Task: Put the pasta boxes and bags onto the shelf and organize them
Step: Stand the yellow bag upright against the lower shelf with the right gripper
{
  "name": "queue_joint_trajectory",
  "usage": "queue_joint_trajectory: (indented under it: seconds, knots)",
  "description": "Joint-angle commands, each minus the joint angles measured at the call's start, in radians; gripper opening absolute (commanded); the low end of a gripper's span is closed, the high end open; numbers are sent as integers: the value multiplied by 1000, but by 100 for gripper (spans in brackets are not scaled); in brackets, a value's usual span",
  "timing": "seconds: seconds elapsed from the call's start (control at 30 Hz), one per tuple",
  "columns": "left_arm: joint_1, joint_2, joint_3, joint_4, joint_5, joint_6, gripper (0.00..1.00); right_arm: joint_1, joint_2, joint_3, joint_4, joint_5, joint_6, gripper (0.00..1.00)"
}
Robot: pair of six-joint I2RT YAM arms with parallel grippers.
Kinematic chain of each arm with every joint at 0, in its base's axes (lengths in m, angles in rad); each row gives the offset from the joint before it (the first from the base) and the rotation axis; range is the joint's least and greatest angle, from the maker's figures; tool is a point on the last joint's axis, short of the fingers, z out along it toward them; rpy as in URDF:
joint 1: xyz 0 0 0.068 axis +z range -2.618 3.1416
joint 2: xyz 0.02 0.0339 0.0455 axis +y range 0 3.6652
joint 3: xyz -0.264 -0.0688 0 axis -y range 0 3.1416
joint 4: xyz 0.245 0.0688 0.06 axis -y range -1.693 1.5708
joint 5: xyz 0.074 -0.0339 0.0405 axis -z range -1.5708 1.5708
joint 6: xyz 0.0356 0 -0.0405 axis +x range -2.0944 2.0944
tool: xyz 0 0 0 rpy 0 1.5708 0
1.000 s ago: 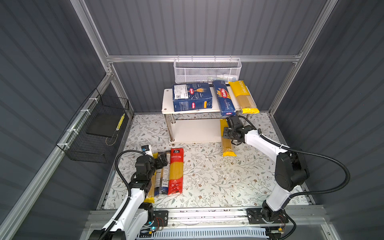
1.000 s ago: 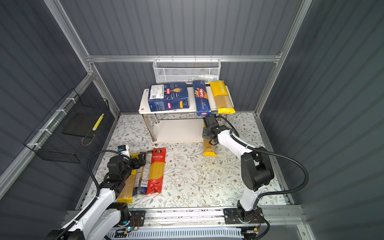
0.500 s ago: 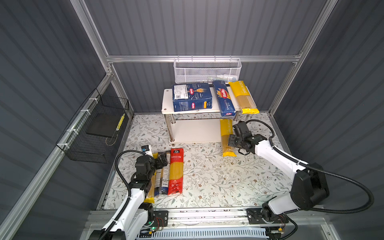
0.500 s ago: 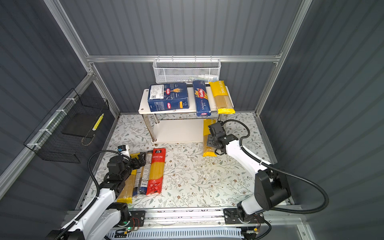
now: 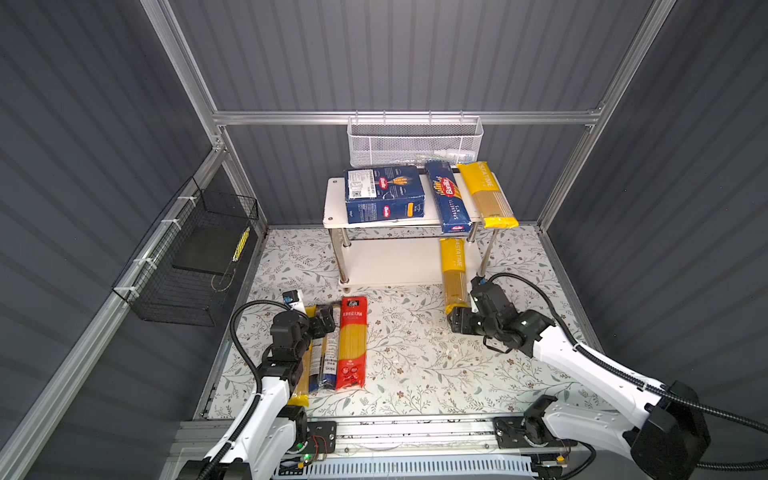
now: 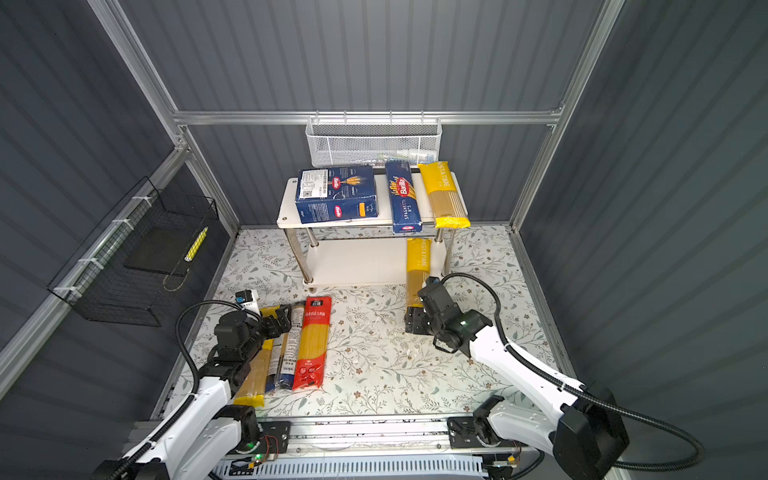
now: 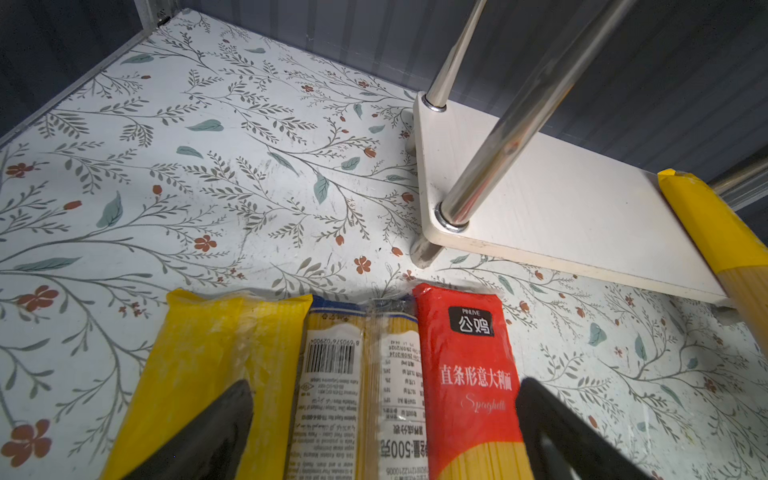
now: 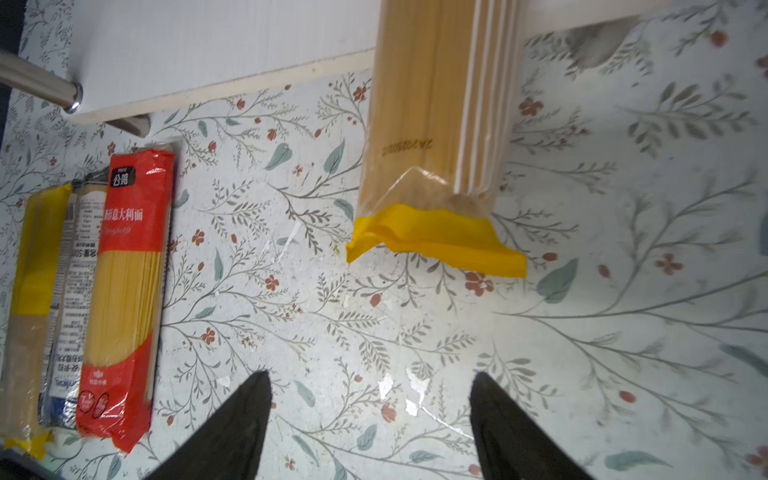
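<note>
my right pincer point(image 8: 370, 378) stands wide and empty, clear of 1 yellow packet point(image 8: 436, 145) overhanging the shelf point(image 5: 395, 262)'s lower front edge. top board: 1 wide box point(image 5: 384, 199), 1 narrow box point(image 5: 449, 199), 1 top packet point(image 5: 488, 195). lower left: 3 floor packets point(image 5: 326, 365). bare mat point(image 5: 415, 353) lies between.

Yellow-ended bag point(image 8: 440, 124) overhanging shelf point(image 8: 208, 41) edge

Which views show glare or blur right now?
Both top views: sharp, with even light on the shelf. Left wrist: bright reflections run along the chrome leg, and the near fingers look dark and soft. Right wrist: white glare streaks run along the yellow-ended packet.
</note>
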Motion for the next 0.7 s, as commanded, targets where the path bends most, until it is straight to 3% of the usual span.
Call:
queue_joint_trajectory:
  seconds: [0.0, 0.3, 0.67]
  knots:
    - [5, -6, 28, -15, -6, 18, 100, 27, -2, -33, 127, -66, 35, 77]
    - [5, 7, 34, -16, -5, 18, 100, 45, 142, -66, 320, -76, 56, 79]
    - [5, -2, 31, -19, -9, 18, 100, 43, 250, -16, 370, -9, 33, 80]
